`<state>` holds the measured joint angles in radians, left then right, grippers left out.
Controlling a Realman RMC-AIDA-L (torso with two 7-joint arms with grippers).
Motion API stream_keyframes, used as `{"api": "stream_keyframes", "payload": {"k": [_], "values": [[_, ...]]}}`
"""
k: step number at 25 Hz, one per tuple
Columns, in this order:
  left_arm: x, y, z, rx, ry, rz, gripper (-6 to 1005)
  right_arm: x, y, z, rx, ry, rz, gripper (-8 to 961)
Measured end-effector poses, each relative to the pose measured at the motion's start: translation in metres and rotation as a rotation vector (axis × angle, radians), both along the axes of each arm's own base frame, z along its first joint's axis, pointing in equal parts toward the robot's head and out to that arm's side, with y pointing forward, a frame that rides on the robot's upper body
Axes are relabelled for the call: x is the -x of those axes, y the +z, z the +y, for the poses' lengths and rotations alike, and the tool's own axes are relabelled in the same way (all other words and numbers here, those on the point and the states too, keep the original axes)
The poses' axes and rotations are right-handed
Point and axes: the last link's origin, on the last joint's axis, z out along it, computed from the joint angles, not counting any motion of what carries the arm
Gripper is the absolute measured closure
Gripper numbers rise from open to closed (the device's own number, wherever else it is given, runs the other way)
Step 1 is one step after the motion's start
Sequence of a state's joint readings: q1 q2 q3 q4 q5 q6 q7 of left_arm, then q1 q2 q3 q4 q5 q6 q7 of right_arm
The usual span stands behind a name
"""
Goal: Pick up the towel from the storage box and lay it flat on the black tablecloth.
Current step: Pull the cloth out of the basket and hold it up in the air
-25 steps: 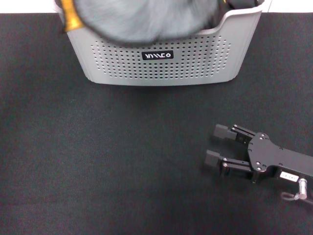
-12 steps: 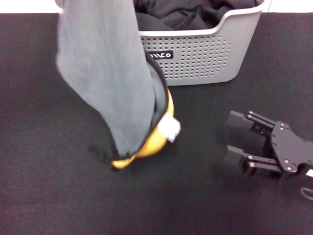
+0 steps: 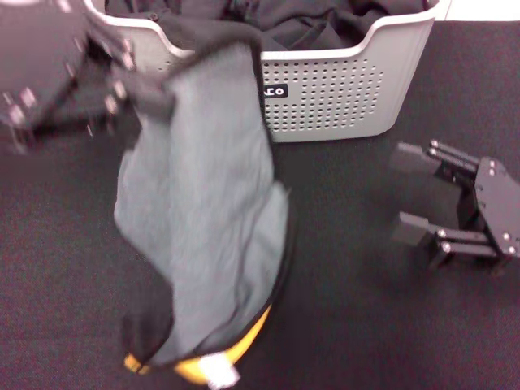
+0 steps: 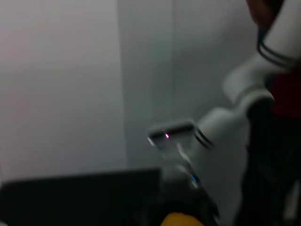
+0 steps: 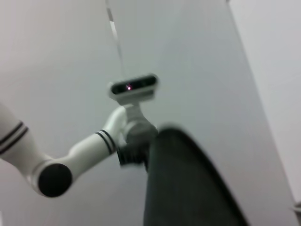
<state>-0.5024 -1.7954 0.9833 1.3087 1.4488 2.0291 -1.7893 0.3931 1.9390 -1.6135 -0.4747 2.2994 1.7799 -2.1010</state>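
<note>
Since half a second ago the towel (image 3: 203, 219) has swung lower and toward me, its yellow-trimmed bottom corner now near the front edge of the head view, and my right gripper (image 3: 410, 195) has slid further right. I hold the towel by its top with my left gripper (image 3: 134, 97), which is a blur above the cloth (image 3: 341, 325) just beside the box (image 3: 341, 89); whether its fingers pinch the fabric I cannot tell, though the towel hangs from about there. The towel dangles long and bunched, its upper edge close against the box rim.

The trouble I expect: it hangs folded on itself from one held point, so lowering it as it is would likely leave a heap, not a flat sheet. Its top could also drag on the rim, or snag the black garments (image 3: 309, 20) piled inside.

My right gripper is above the cloth well to the right, fingers spread and empty. It hovers over ground the towel may need, so it may have to move or help with a corner.
</note>
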Motion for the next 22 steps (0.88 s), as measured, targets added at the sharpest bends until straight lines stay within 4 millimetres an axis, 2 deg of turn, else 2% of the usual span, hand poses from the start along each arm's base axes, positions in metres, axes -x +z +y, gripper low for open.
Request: {"api": "stream_keyframes", "payload": {"k": [6, 13, 14, 15, 20, 22], "values": [[0.005, -0.028, -0.001, 0.084, -0.005, 0.084, 959, 0.029, 0.011, 0.019, 0.037, 0.097, 0.0, 98], [0.008, -0.039, 0.0, 0.119, -0.002, 0.09, 958, 0.067, 0.01, 0.042, 0.156, 0.202, -0.063, 98], [0.008, -0.041, -0.001, 0.124, -0.004, 0.09, 958, 0.067, 0.01, 0.042, 0.156, 0.202, -0.063, 99], [0.008, -0.044, -0.001, 0.131, -0.008, 0.087, 958, 0.079, 0.007, 0.048, 0.198, 0.24, -0.102, 99], [0.007, -0.05, -0.001, 0.138, -0.011, 0.086, 957, 0.092, 0.002, 0.053, 0.229, 0.27, -0.125, 99], [0.006, -0.051, -0.001, 0.142, -0.012, 0.082, 957, 0.094, 0.002, 0.053, 0.232, 0.272, -0.125, 159]]}}
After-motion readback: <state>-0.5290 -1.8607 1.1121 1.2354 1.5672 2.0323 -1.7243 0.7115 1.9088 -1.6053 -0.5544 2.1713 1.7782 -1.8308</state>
